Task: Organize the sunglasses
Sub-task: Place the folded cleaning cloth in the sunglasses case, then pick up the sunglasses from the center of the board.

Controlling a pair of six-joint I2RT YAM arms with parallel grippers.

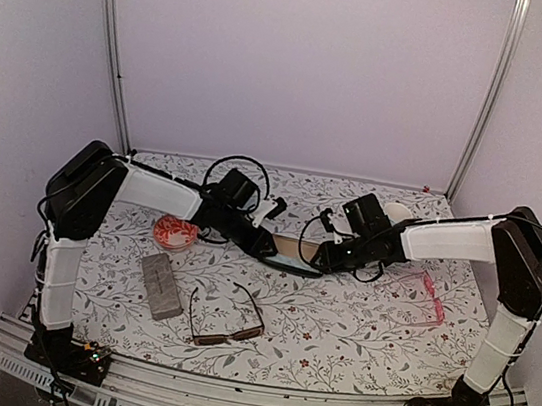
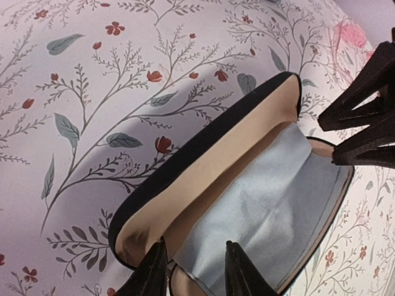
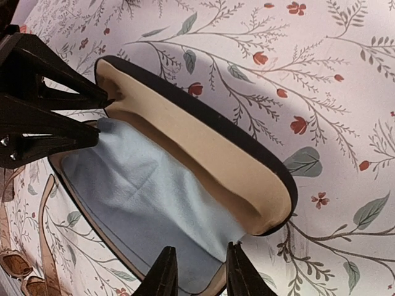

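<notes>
Nearest the arm bases lies the first of two pairs of sunglasses, the brown sunglasses [image 1: 227, 336]. They rest on the flowered table [image 1: 353, 336] with the front toward the near edge and both slim temples spread open, pointing away. Just to their left is one grey rectangular case [image 1: 160, 285], lying flat and shut, apart from the frame.

Further back and well off to the right, the second pair, the pink-red sunglasses [image 1: 432, 298], sits on the table below the right forearm, touched by neither hand. At about the same depth on the left is one round pink-red object [image 1: 175, 233]; I cannot tell what it is.

In the middle, one black oval case [image 2: 203, 148] stands open, its tan lining showing and one pale blue cloth [image 2: 265, 203] lying inside. No glasses are in it. The left hand [image 2: 196, 253] is at one end of the case and the right hand [image 3: 197, 253] at the other. Each has its fingers slightly parted over the rim and cloth; I cannot tell whether either is pinching.

Farthest back, one small white round thing [image 1: 398, 213] peeks from behind the right arm.
</notes>
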